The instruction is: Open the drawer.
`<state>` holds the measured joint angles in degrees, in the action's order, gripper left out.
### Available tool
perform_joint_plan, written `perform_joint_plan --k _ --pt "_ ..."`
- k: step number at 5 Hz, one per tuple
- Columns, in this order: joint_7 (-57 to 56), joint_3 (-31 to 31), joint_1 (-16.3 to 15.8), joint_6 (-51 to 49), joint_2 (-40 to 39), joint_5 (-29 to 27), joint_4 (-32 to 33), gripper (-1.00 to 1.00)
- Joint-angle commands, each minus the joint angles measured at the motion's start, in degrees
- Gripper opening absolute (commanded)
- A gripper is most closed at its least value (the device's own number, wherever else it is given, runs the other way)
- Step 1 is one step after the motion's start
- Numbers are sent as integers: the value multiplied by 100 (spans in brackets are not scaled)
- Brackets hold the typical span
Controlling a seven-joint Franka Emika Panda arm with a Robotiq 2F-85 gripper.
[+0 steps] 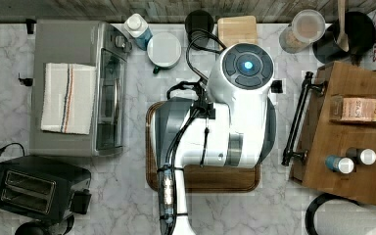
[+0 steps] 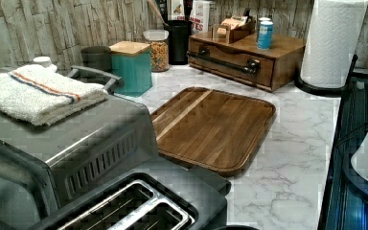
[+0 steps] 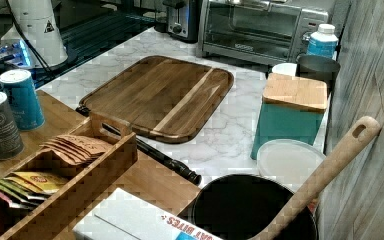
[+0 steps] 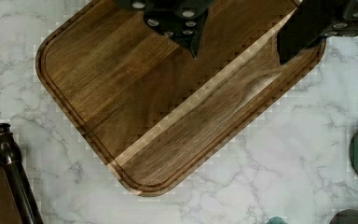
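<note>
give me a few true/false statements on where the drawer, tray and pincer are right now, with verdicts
1. The drawer is shut, its front flush with the wooden box. True.
2. The pincer grips the black bar handle. False: it hangs open over the dark wooden tray, apart from the handle.
3. A folded towel lies on the toaster oven. True.
4. The tray holds a mug. False: nothing lies on it.
5. Two canisters stand on top of the drawer box. True.
</note>
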<state>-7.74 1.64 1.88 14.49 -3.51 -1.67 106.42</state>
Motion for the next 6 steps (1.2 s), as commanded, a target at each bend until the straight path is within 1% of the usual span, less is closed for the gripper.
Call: perform_joint_plan --k 1,3,4,5,6 --pt "-5 -6 6 0 0 -34 0 100" --pt "-5 5 -5 0 0 -35 -1 100" --pt "-177 81 74 335 -11 271 216 100" --pt "-667 221 208 644 -87 518 312 100" --pt "-1326 379 423 1286 -140 751 535 100"
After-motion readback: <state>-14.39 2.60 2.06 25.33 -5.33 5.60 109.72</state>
